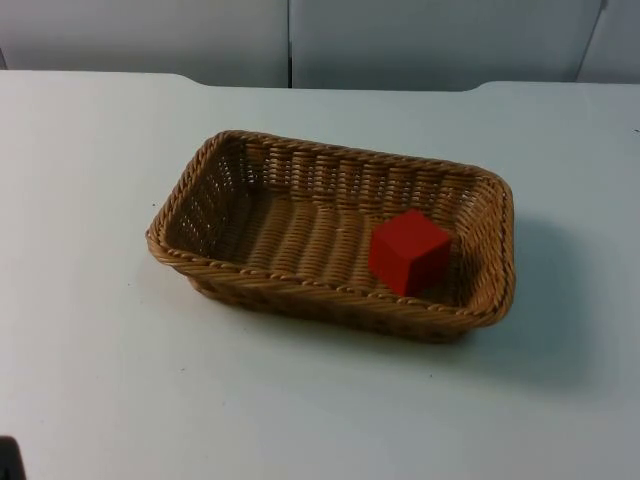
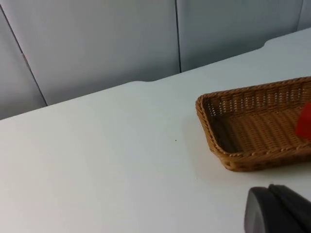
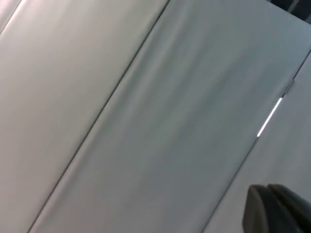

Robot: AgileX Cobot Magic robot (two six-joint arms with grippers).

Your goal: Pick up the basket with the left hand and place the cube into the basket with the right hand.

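Resting on the white table (image 1: 90, 380), the basket (image 1: 250, 285) sits near the middle with its long side running left to right, and the red cube (image 1: 410, 251) already lies inside it, toward the right end and close to the near wall. We judge that the placing is done as things lie, since the cube sits on the woven floor and nothing holds it.

Our left gripper (image 2: 279, 208) hangs over the bare table to the left of the basket, well apart from its rim; from its wrist camera we see the basket's left end (image 2: 214, 141) and a sliver of the cube (image 2: 304, 121). Whether this gripper is spread or pressed together we cannot tell, as just one dark fingertip is in sight. It grips nothing.

Our right gripper (image 3: 277, 208) points at the grey partition wall (image 3: 146, 121), away from the table, which reads to us as an arm that waits. Its state we cannot tell either.

Behind the table the partition wall (image 1: 420, 40) closes the far edge.
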